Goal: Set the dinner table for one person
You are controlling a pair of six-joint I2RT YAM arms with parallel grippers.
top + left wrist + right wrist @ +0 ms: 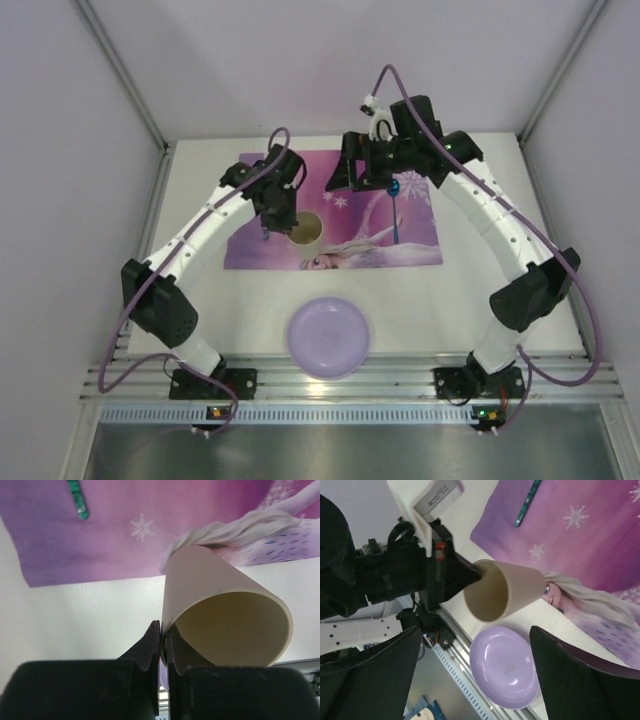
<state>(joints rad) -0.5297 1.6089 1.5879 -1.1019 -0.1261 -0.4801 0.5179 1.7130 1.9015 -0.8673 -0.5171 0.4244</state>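
Beige cup is pinched by the left fingers, which are closed on one section of its rim wall, one finger inside and one outside. The cup is left of the desk's centre, over the purple-pink placemat and close to that mat's near border. Its base hangs clear of the mat. The white desk extends beneath both arms.

Hazard 1: a single-wall pinch resists rotation poorly, so the cup may swing or slip in a fast move.
Hazard 2: release at the mat border may leave the base unevenly supported and tip the cup.
Hazard 3: a green utensil lies near the cup, toward the left edge, and a sideways sweep could displace it.

Lilac plate lies at the middle of the near edge, off the mat.

Right fingers are spread wide and empty, toward the far edge above a blue utensil. The arms are close together, so simultaneous motion risks contact.
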